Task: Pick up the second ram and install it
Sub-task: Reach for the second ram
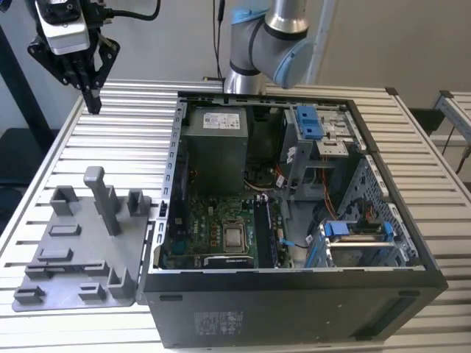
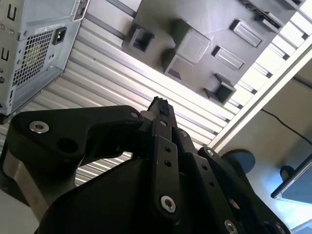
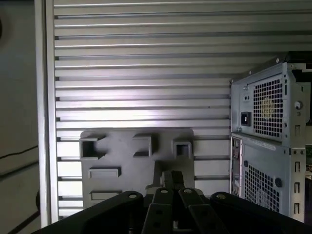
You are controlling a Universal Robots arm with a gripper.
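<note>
My gripper hangs above the far corner of the slatted table at the exterior view's left, fingers pointing down and closed together with nothing seen between them. In both wrist views its black fingertips meet in a narrow point. Below and in front of it lies the grey plastic tray with upright blocks. The second ram stands in holders on the tray. The open computer case stands to the exterior view's right, with dark memory slots beside the silver processor.
The arm's base rises behind the case. Inside the case are a power supply box, cables and blue-tabbed drive cages. The case's rear panel faces the gripper. The table edge lies close by.
</note>
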